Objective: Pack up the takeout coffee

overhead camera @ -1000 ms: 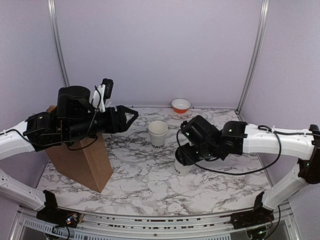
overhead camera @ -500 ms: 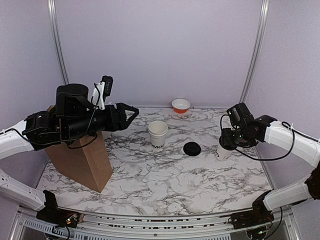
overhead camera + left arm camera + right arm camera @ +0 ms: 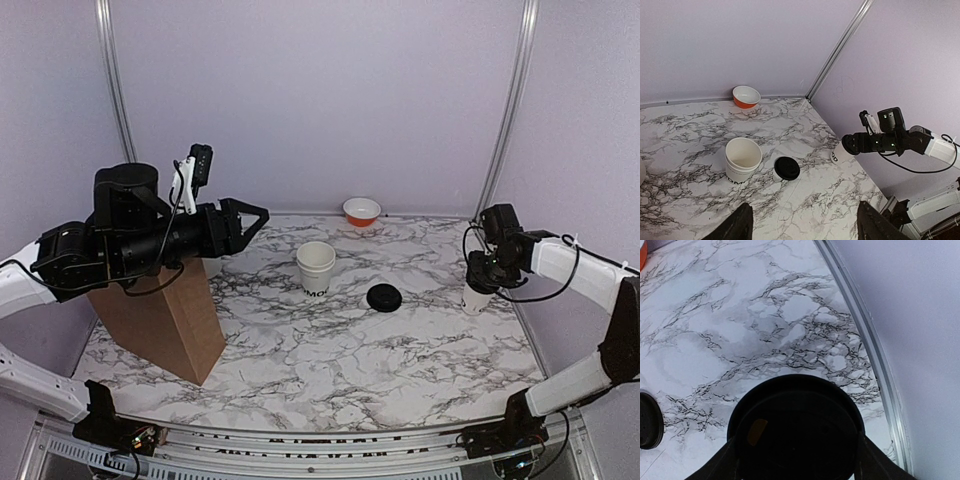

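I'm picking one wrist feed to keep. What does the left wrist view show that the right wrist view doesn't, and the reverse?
Only left wrist: the lidless cup, and the right gripper clamping the held cup, seen from outside. Only right wrist: that cup's black top, close up, between the gripper's fingers. Both: the loose lid and the marble table.

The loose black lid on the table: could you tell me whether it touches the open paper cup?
Apart. The top external view shows a strip of bare marble tabletop between the black lid and the open paper cup.
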You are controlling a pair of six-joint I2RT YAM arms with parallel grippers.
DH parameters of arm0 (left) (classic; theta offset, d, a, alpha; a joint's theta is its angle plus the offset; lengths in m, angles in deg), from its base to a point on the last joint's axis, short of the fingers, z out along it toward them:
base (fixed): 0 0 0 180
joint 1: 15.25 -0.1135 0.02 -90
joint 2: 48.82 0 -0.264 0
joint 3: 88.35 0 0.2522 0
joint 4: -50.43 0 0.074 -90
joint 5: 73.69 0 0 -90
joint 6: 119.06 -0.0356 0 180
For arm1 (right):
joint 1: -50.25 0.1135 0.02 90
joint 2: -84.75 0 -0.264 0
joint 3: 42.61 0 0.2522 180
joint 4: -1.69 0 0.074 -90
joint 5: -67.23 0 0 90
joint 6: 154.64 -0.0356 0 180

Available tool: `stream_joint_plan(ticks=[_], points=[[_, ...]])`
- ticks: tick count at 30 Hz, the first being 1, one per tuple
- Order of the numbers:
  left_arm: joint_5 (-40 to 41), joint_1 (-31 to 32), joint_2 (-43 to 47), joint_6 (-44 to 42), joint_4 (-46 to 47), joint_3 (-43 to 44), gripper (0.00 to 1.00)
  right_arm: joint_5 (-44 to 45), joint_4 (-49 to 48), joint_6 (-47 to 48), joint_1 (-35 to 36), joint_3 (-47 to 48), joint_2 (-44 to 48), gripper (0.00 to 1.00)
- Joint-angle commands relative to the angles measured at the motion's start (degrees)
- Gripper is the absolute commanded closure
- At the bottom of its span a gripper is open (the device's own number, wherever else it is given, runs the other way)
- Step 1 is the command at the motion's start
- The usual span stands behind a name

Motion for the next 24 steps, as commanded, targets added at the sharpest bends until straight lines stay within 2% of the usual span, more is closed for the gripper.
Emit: stream_joint_plan(ticks=[1,4,11,24], points=[[0.71,0.08,1.57,0.04,0.47,-0.34,0.29,-1.08,-3.3,1.19,-0.38,0.42,-1.45,0.3],[0.87,0.04,1.87,0.15,0.23,-0.34,0.29,-1.51,-3.05,1.01,-0.38,0.5,-1.71,0.26],[1.01,0.09,1.82,0.22,0.09,-0.23,0.29,-0.98,-0.93,0.74,-0.46,0.89,-1.0,0.09],[0.74,0.09,1.12,0.24,0.15,0.48,0.28,-0.8,2.43,0.96,-0.46,3.43,2.25,0.06]])
